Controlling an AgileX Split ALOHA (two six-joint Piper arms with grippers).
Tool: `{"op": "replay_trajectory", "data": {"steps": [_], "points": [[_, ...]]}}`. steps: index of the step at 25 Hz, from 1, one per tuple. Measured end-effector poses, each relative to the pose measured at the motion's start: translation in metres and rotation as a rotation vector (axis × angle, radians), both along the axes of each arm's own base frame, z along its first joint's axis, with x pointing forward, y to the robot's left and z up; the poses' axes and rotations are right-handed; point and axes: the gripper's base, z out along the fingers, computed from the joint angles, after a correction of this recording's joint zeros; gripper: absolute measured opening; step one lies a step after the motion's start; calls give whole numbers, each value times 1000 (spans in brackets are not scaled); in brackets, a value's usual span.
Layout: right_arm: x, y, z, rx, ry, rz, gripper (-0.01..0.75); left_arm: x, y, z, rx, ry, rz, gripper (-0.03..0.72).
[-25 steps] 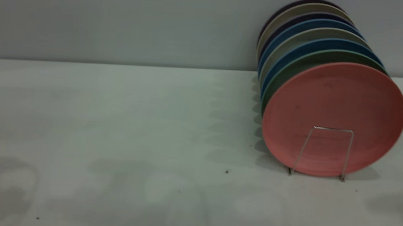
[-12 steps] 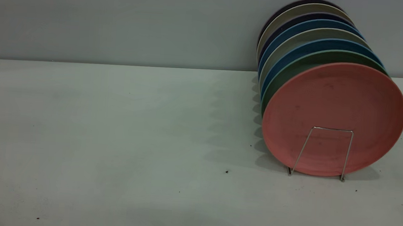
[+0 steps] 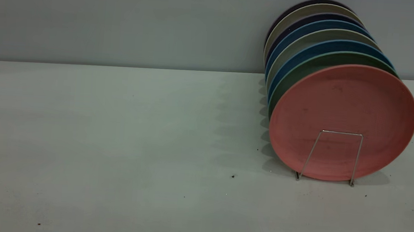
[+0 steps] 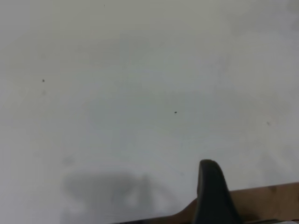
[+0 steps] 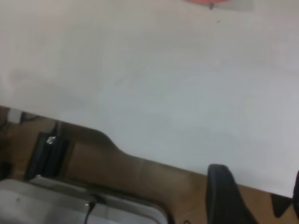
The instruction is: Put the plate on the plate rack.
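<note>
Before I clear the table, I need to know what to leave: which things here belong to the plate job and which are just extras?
Job:
- salmon-pink plate, standing at the front of the wire plate rack

Extras:
- teal-green plate
- blue plates and the others behind
- dark specks on the table

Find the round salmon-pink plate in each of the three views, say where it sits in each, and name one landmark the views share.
Exterior view: the round salmon-pink matte plate stands on edge at the right, frontmost in the thin silver wire plate rack.
Left wrist view: not in it.
Right wrist view: only a pink sliver at the frame's edge.
Shared landmark: the pale speckled tabletop.
</note>
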Motion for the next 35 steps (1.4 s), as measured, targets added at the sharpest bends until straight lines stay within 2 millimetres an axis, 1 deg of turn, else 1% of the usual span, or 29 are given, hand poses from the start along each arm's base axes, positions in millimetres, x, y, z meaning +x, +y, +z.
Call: {"op": "replay_trajectory", "data": {"steps": [3, 6, 12, 15, 19, 24, 29, 35], "points": [[-14, -2, -10, -4, -35, -50, 375, -15, -3, -13, -2, -1, 2, 468], [-21, -5, -17, -35, -80, -76, 375, -28, -5, -24, -2, -6, 0, 468], [-21, -10, -30, -100, -97, -29, 375, -50, -9, -29, 15, -96, -2, 468], [-22, -10, -32, -101, -135, -24, 375, -58, -10, -30, 24, -124, -6, 468], [-23, -10, -32, -104, -150, -26, 375, -64, -9, -33, 53, -95, -10, 468], [-24, -10, -32, -104, -156, -26, 375, -67, -7, -36, 80, -56, -1, 468], [-24, -10, -32, -100, -155, -31, 375, -65, -6, -51, 55, -4, 31, 468], [-24, -11, -32, -95, -152, -60, 375, -66, -5, -52, 59, -3, 16, 468]]}}
